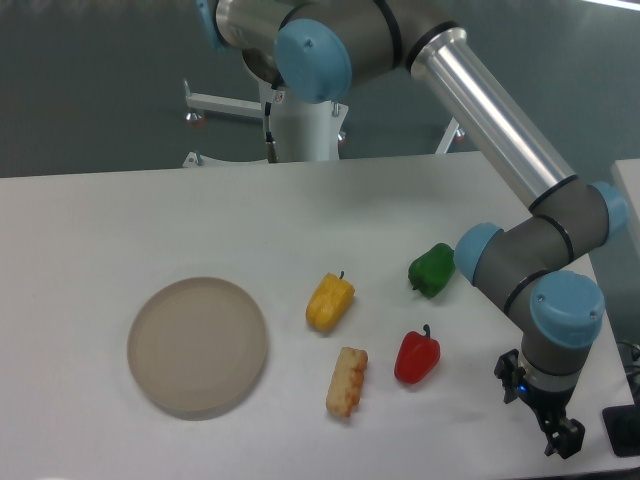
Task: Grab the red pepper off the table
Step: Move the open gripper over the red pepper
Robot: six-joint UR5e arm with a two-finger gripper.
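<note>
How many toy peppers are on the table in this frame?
3. The red pepper sits nearest the gripper, the green pepper lies behind it beside the arm's elbow, and the yellow pepper lies left of both, near the plate. None seems hidden.

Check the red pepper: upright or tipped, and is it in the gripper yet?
Tipped and not held. The red pepper lies on the table with its stem pointing to the back; the gripper is off to its right, clear of it.
</note>
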